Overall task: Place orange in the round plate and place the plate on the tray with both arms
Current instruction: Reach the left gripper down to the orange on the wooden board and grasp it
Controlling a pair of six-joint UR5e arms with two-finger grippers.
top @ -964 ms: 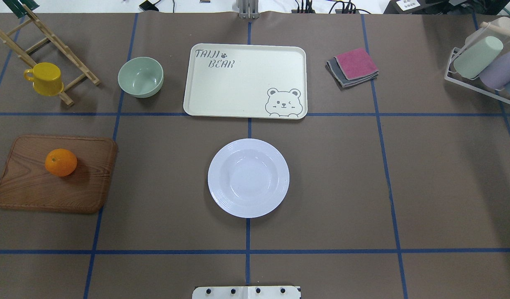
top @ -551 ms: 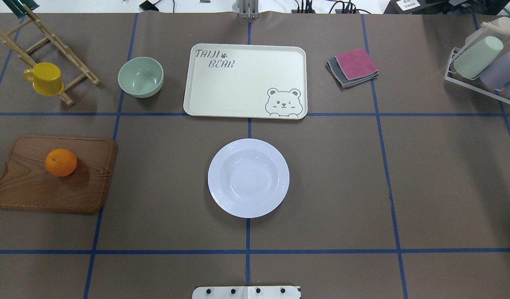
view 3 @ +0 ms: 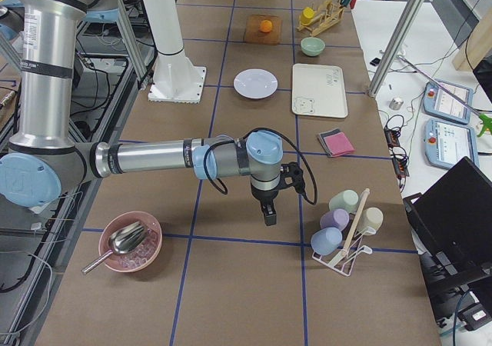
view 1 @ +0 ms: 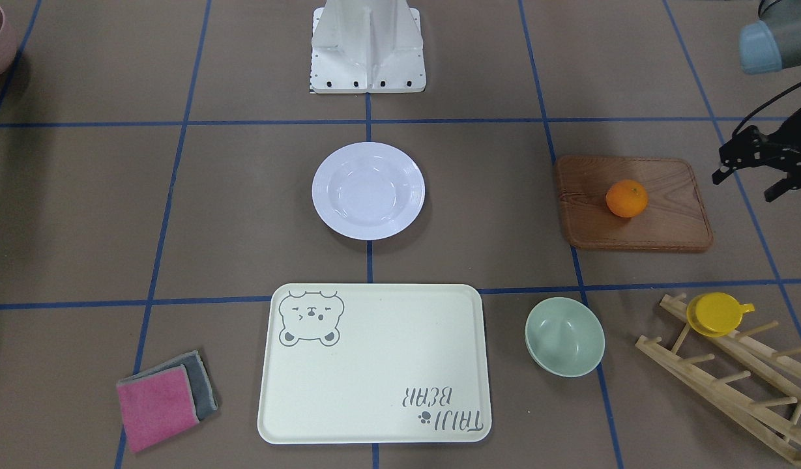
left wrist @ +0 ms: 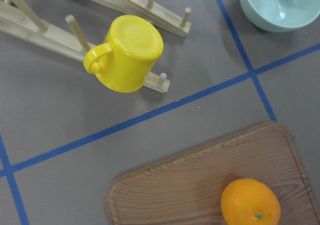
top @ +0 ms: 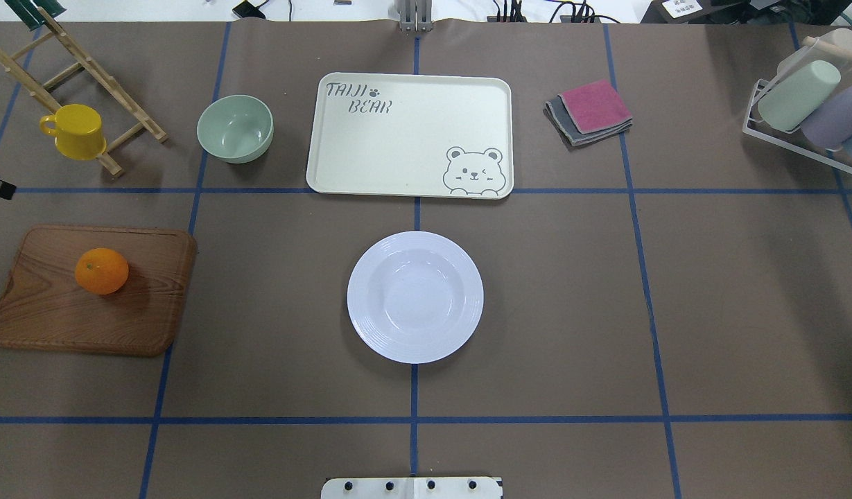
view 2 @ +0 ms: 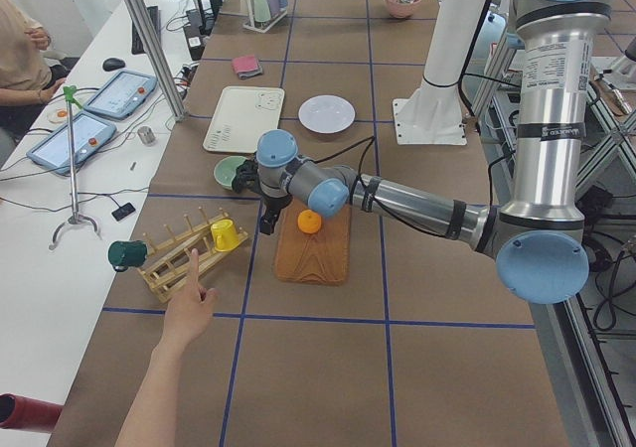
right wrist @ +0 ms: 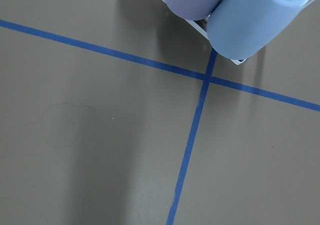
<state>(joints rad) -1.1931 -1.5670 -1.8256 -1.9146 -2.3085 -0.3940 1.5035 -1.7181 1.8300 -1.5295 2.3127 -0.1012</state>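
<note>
While the orange (top: pixel 102 271) sits on the wooden board (top: pixel 148 319) at the robot's left end of the surface (top: pixel 571 312), nothing grips it. It looks light, firm and round, with a dimpled matte skin that should hold well between fingers, though it can roll. I judge the best hold is across its widest middle, from above.

The round plate (top: pixel 462 326) lies empty at the centre, well apart from the board. It is glossy, hard and white with a ribbed wide rim, and is probably slippery and chippable, so opposite rim edges suit two arms. Beyond it lies the tray (top: pixel 398 145), flat, smooth and cream with rounded corners.

The left tool (view 1: pixel 744 187) hangs just beside the board, fingers apart and empty. The right tool (view 3: pixel 269 214) hovers near a cup rack (view 3: pixel 346 231); it is wide open.
</note>
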